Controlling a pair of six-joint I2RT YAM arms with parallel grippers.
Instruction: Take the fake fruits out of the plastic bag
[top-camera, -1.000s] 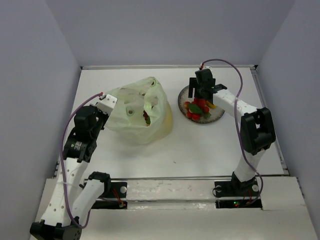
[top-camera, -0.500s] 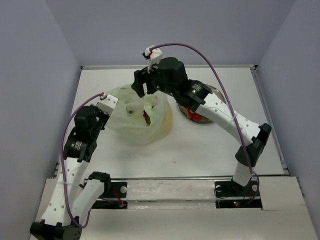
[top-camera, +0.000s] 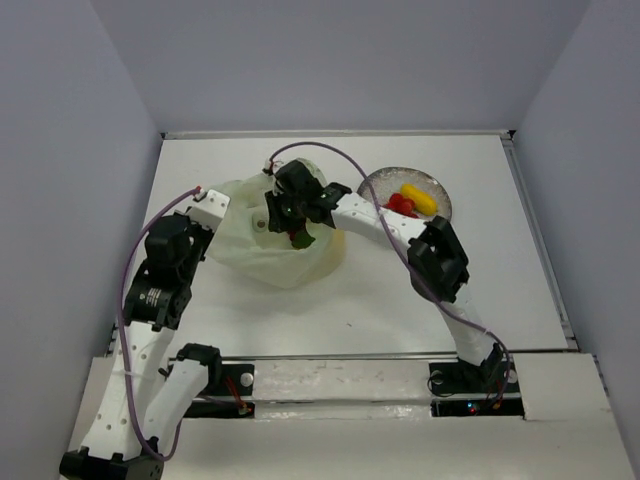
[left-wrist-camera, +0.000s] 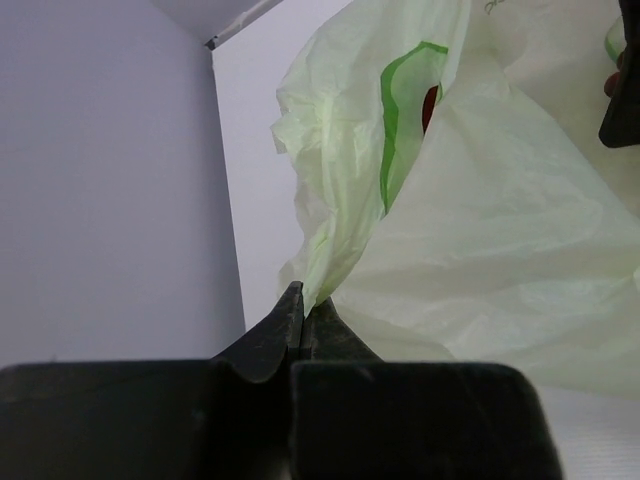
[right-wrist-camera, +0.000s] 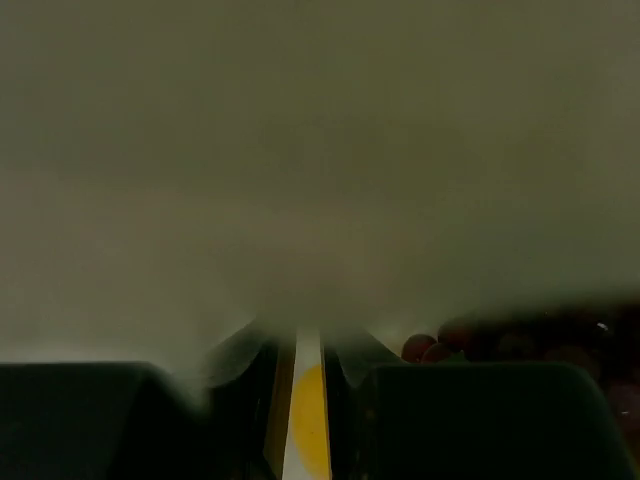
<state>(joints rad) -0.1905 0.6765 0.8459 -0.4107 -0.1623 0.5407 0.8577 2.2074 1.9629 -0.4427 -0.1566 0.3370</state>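
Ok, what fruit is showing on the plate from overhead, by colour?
Yellow fruit: 1
Red fruit: 1 patch, pieces too small to separate
Total showing on the plate: 2, with part of it hidden.

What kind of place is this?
Probably a robot testing booth: plain grey walls box in a white table, white-and-black robot arms are bolted to its edge, plus glossy plastic fruits.

The plastic bag was pale, translucent yellow-green, with a darker green printed outline. On the grey speckled plate, far right, lay a yellow fruit beside red fruits. Inside the bag, blurred lumps looked possibly dark purple.
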